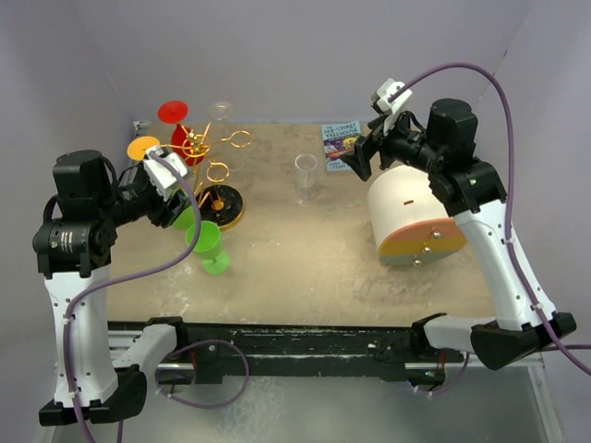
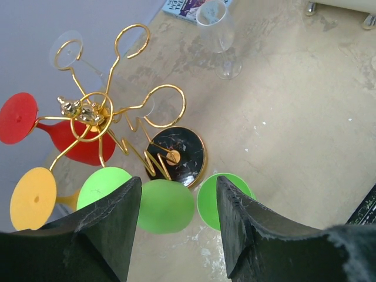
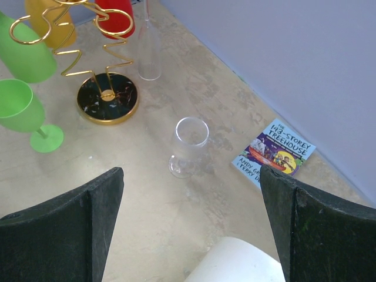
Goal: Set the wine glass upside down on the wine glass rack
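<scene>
**Four glasses on the rack, two standing on the tabletop**

Four glasses hang bowl-down from the gold loops of the wine glass rack [image 2: 88, 114], which rises just beyond the left pincer [image 2: 179, 181]. They are a red glass [image 2: 82, 147], a yellow glass [image 2: 32, 198], a clear hung glass [image 3: 150, 56] and a green wine glass [image 2: 167, 208].

The left pincer is spread partway. The green wine glass's bowl lies between its fingers, with a gap showing on the right finger's side, and I cannot tell whether the other finger touches it. Beside that bowl, a second green wine glass [image 3: 20, 104] stands upright on the tabletop [image 1: 305, 268], its open mouth up and its green outside, stem and foot showing too.

The right pincer [image 3: 191, 170] is spread wide and pinches nothing. It hangs above a clear wine glass [image 3: 189, 144] that stands upright, well apart from the rack. A book [image 3: 275, 154] lies ahead of this pincer to its right, and a white drum [image 1: 411, 208] lies close under its arm.
</scene>
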`<action>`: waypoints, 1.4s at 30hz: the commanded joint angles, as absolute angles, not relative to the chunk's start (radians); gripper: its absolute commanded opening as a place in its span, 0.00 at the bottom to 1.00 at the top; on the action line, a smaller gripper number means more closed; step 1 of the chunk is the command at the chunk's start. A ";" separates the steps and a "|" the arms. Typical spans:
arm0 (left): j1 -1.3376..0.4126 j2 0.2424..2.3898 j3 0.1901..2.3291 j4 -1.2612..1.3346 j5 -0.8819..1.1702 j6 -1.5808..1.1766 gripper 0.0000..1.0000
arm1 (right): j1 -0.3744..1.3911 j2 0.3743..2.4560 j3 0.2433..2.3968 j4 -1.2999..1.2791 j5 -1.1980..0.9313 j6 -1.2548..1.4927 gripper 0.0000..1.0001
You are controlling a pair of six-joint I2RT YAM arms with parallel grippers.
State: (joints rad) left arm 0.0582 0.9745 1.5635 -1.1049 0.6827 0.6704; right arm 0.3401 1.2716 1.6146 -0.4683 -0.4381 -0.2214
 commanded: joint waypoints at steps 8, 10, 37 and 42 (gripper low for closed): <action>-0.153 0.959 1.420 -1.161 0.641 0.786 0.57 | 0.335 1.271 1.640 -0.442 -0.444 -0.243 1.00; -0.204 0.944 1.351 -1.178 0.596 0.847 0.56 | 0.334 1.274 1.640 -0.443 -0.440 -0.244 1.00; -0.363 1.132 1.048 -1.165 0.277 0.888 0.25 | 0.334 1.277 1.623 -0.434 -0.454 -0.255 1.00; -0.371 1.121 1.029 -1.163 0.316 0.892 0.09 | 0.335 1.285 1.629 -0.437 -0.456 -0.255 1.00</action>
